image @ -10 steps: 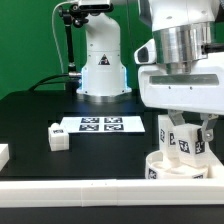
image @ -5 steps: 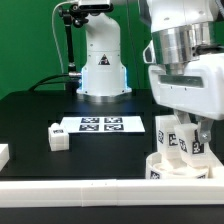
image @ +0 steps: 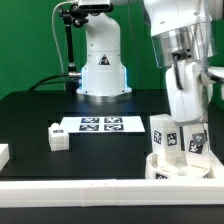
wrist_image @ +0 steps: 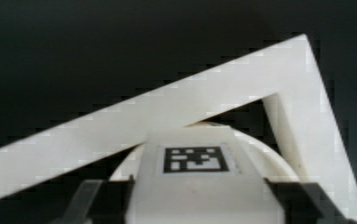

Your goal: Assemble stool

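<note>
The round white seat lies at the exterior view's right, by the front rail. Two tagged white legs stand upright on it, one on the exterior view's left and one under my gripper. My gripper reaches straight down and is shut on the top of that second leg. In the wrist view the tagged leg fills the gap between my two dark fingers, with my gripper closed around it. A third leg lies loose on the black table.
The marker board lies flat mid-table in front of the robot base. A long white border rail runs along the front edge; its corner shows in the wrist view. A small white block sits at the far left edge.
My gripper has turned about its vertical axis over the leg on the seat, so its narrow side now faces the camera. It has also shifted slightly to the exterior view's right.
</note>
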You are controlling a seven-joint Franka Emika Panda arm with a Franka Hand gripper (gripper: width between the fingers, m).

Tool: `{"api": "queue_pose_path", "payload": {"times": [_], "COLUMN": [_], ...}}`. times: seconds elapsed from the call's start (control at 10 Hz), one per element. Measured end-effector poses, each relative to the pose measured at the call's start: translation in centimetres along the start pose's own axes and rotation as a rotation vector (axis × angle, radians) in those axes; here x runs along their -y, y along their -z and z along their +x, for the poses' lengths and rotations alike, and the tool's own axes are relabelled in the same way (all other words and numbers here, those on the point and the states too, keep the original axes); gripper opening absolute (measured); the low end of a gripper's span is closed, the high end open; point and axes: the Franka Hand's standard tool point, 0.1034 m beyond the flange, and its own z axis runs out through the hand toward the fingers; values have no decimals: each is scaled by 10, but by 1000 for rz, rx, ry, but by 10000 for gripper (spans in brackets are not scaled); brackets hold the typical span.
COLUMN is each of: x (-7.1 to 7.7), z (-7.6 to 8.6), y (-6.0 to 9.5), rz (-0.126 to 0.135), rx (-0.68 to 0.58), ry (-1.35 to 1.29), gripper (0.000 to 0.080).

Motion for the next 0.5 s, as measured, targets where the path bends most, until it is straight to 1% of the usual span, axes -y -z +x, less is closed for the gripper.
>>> {"api": "queue_pose_path", "payload": {"times": [0.2,0.5], "x": [2,2], "z": [1,1], "y": [0,1], "rz": [5,7], "rx": [7,20], "ry": [-121,-182], "gripper": [340,340]}}
